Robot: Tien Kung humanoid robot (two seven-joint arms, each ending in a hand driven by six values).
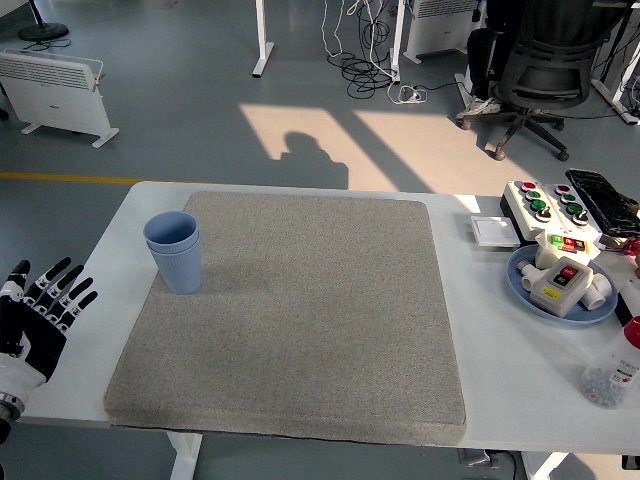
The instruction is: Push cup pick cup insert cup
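Note:
Two light blue cups (175, 250) stand nested, one inside the other, upright near the left edge of the grey mat (300, 320). My left hand (38, 315) hovers at the table's near left corner, well left and below the cups, fingers spread and holding nothing. The right arm does not show.
At the right side of the white table (520, 350) sit a blue plate (520, 285) carrying a switch box and small parts, a button box (545, 205), a black device (605, 200), a small white pad (494, 232) and a clear bottle (612, 375).

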